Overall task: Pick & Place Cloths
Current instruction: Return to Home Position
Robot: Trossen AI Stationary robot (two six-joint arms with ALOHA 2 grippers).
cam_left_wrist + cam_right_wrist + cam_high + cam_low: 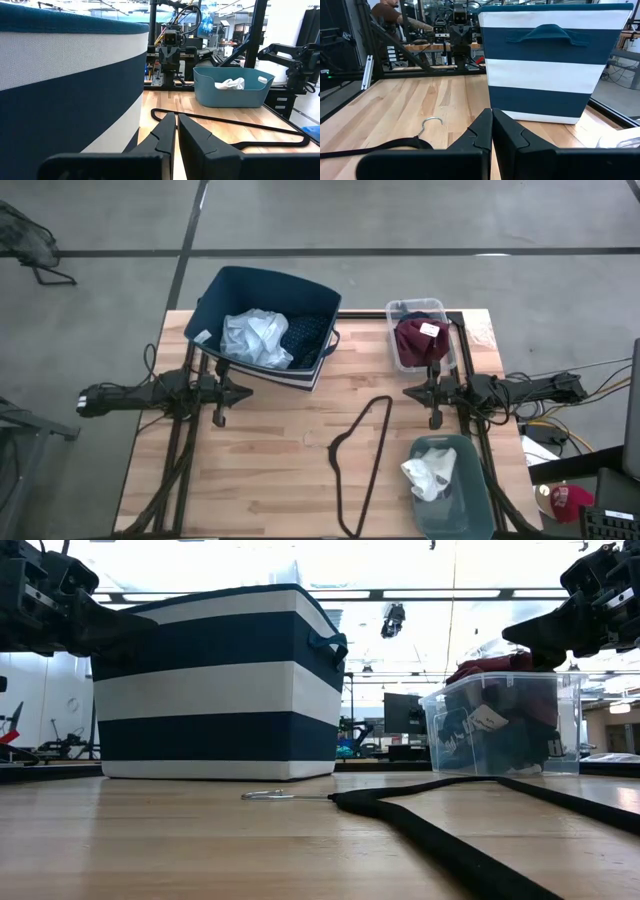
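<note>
Both arms sit low at opposite sides of the bench (270, 480), claws pointing at each other across it. We read the left claw (245, 392) as clenched on nothing, its fingers pressed together in its wrist view. The right claw (408, 392) is likewise clenched and empty.

Nearest the right claw, just to one side of it, the maroon piece (412, 338) fills a clear tub (415, 304). On its other side, a little farther off, a white cloth (430, 473) lies crumpled in a teal tub (470, 510). Ahead of both claws, in the gap between them, a thin black hanger (380, 808) lies flat.

Across that gap, close beside the left claw, stands the navy bin (275, 277). It holds the pale blue shirt (252, 338) and, touching it, the navy patterned piece (306, 333).

We judge the deciding relation thus: the loose cloths flank the right claw, while the bin flanks the left one. Any further pick would fall to the right arm and need a carry across the bench past the hanger
</note>
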